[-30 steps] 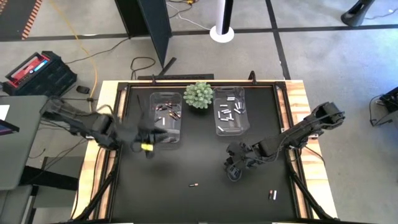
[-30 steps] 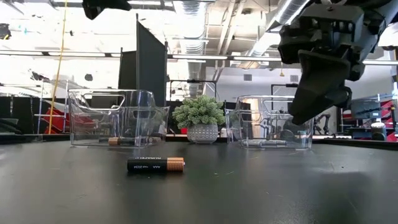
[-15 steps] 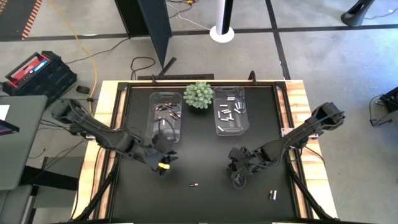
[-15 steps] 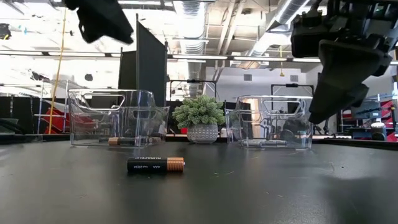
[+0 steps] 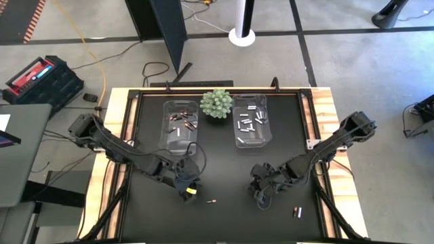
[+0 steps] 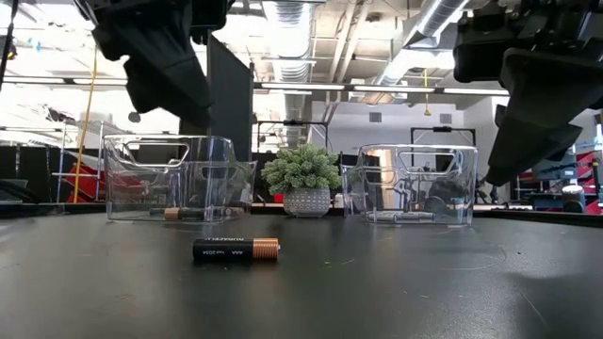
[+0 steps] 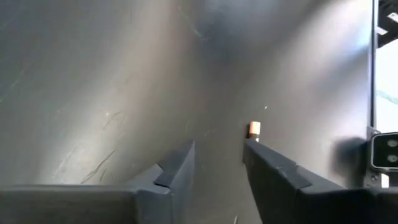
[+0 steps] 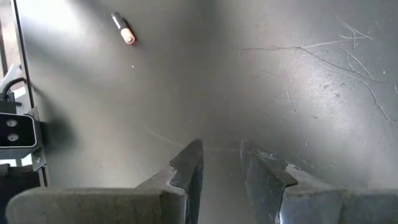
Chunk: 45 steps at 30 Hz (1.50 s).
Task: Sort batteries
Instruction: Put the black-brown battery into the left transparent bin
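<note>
High view showed the loose batteries first: one dark cell with a copper end (image 5: 211,201) lay alone on the black counter (image 5: 224,166) near the front edge, and two more batteries lay side by side farther toward the right front corner. From the low view, the nearer cell (image 6: 236,250) rested on its side, copper end pointing right, well in front of the bins. More dark, copper-tipped batteries (image 5: 182,123) sat inside the left clear bin (image 5: 181,107), and pale silver-white batteries (image 5: 249,125) sat inside the right clear bin (image 5: 250,102); both bins stood at the back of the counter with a green spiky potted plant (image 5: 216,103) between them.

The left gripper (image 5: 188,189) hung just beside the lone front cell, on its left, apart from it. Its wrist camera showed the jaws spread with a clear gap, nothing between them, and the battery's copper end (image 7: 254,129) peeking past the tip of one finger (image 7: 268,163).

The right gripper (image 5: 263,195) hovered over bare counter between the lone cell and the loose pair, touching neither. Its jaws stood parted by a narrow gap and empty, with a copper-tipped battery (image 8: 123,28) well ahead of them.
</note>
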Tool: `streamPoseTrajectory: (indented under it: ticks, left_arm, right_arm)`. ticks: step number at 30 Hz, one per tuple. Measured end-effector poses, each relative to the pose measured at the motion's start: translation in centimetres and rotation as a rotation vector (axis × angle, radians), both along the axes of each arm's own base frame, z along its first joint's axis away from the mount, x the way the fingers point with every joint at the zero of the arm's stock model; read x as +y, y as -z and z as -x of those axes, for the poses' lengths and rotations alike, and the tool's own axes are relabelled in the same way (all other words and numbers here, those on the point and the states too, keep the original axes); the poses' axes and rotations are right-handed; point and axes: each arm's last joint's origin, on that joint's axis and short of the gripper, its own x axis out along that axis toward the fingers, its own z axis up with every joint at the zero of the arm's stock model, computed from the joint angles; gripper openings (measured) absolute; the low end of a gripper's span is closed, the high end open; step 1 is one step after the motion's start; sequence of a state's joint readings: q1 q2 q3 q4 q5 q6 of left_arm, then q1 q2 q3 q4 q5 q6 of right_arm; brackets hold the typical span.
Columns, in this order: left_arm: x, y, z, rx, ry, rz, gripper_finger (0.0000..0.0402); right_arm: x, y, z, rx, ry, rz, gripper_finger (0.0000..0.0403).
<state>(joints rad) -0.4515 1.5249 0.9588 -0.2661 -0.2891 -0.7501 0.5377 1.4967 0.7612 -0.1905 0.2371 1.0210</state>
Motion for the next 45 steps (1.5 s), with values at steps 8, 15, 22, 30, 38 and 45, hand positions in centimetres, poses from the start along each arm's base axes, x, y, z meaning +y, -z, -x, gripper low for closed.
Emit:
streamPoseTrajectory:
  ticks: [8,15,22,30,38,45]
  left_arm:
    - [-0.3,-0.4,-0.3,-0.053,0.038,-0.015,0.021]
    - [-0.3,-0.5,-0.3,-0.062,0.017,0.007,0.022]
    - [0.1,0.3,0.5,0.045,-0.034,-0.035,0.0218]
    - [-2.8,0.5,1.5,-0.045,0.039,-0.242,0.0218]
    - [-9.6,3.1,2.1,-0.316,0.046,-0.516,0.0218]
    - [-12.0,7.3,1.0,-0.384,0.042,-0.463,0.0218]
  right_arm:
    - [0.0,0.0,0.0,-0.004,0.0,-0.003,0.0126]
    - [0.0,0.0,0.0,-0.005,-0.003,0.0,0.0126]
    - [0.0,0.0,0.0,-0.005,-0.006,0.003,0.0126]
    - [0.0,0.0,0.0,-0.005,-0.006,0.003,0.0126]
    - [0.5,0.0,0.3,-0.006,-0.027,0.002,0.0126]
    - [1.2,0.0,0.7,-0.002,-0.056,0.005,0.0126]
